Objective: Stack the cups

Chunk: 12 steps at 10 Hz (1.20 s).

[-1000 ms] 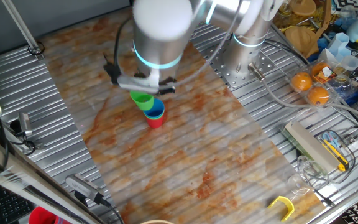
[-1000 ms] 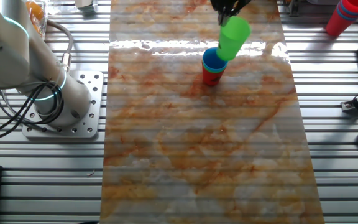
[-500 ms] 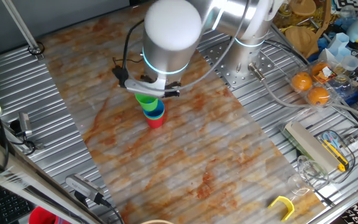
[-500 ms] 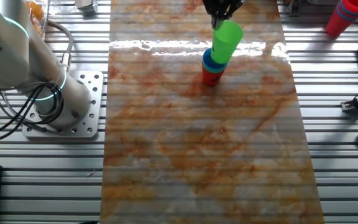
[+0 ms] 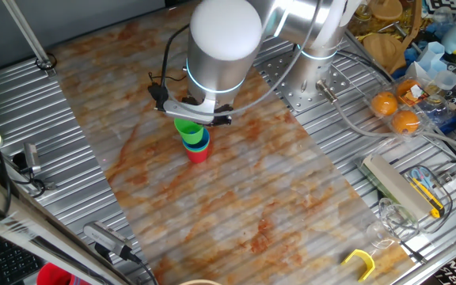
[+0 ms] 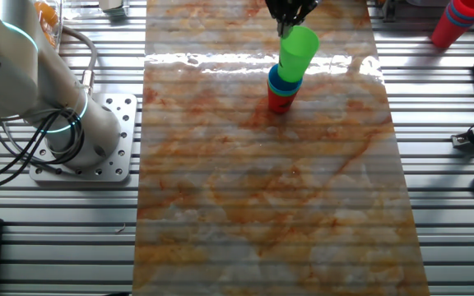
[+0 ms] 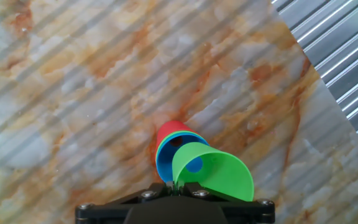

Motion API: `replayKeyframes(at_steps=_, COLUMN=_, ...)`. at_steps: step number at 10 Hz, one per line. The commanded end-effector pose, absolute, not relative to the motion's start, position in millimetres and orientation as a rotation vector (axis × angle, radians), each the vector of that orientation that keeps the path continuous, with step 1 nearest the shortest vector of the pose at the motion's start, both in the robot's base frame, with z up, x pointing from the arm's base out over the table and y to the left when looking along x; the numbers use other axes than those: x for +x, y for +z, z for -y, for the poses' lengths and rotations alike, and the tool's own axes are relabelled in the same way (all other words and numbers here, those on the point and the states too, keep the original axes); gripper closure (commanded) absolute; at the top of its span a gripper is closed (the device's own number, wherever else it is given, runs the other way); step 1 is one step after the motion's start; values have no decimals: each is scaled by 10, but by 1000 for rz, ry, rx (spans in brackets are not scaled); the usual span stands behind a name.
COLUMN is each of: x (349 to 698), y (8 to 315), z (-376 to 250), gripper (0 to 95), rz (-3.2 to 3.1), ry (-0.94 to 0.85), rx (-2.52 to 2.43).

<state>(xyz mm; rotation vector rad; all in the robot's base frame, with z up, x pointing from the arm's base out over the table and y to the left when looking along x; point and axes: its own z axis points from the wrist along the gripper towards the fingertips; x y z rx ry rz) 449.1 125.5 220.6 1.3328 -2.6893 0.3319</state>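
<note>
A stack stands on the marble mat: a red cup (image 5: pixel 199 154) at the bottom, a green one just showing inside it (image 7: pixel 180 133), and a blue cup (image 5: pixel 200 143) on top. My gripper (image 7: pixel 178 184) is shut on the rim of a second bright green cup (image 5: pixel 187 127) and holds it tilted, its base entering the blue cup's (image 7: pixel 166 155) mouth. In the other fixed view the held green cup (image 6: pixel 295 53) leans above the blue cup (image 6: pixel 280 81) and the red cup (image 6: pixel 279 101). My gripper (image 6: pixel 289 18) pinches its upper rim.
The marble mat (image 5: pixel 236 198) lies on a ribbed metal table. The arm's base (image 6: pixel 89 136) stands beside it. Oranges (image 5: pixel 394 111), clear containers and clutter sit at the right. More red and blue cups (image 6: pixel 455 20) stand off the mat. A yellow tool (image 5: pixel 359 261) lies near the front.
My gripper has carried the green cup sideways and down over the stack. The cup has gone from beside the blue cup to its base dipping into the blue cup's mouth.
</note>
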Motion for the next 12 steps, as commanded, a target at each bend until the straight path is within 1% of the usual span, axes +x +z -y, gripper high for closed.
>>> replayKeyframes(at_steps=1, x=4475, y=2204, z=-1242, gripper=950, rz=2692, ry=329, rx=1325)
replayKeyframes(at_steps=5, x=4472, y=2200, z=-1239, gripper=950, rz=2697, ry=304, rx=1311)
replayKeyframes(at_steps=6, x=4472, y=2200, z=-1239, gripper=760, rz=2696, ry=302, rx=1309)
replayKeyframes(at_steps=12, x=4484, y=2215, z=-1246, gripper=760, rz=2707, ry=302, rx=1302)
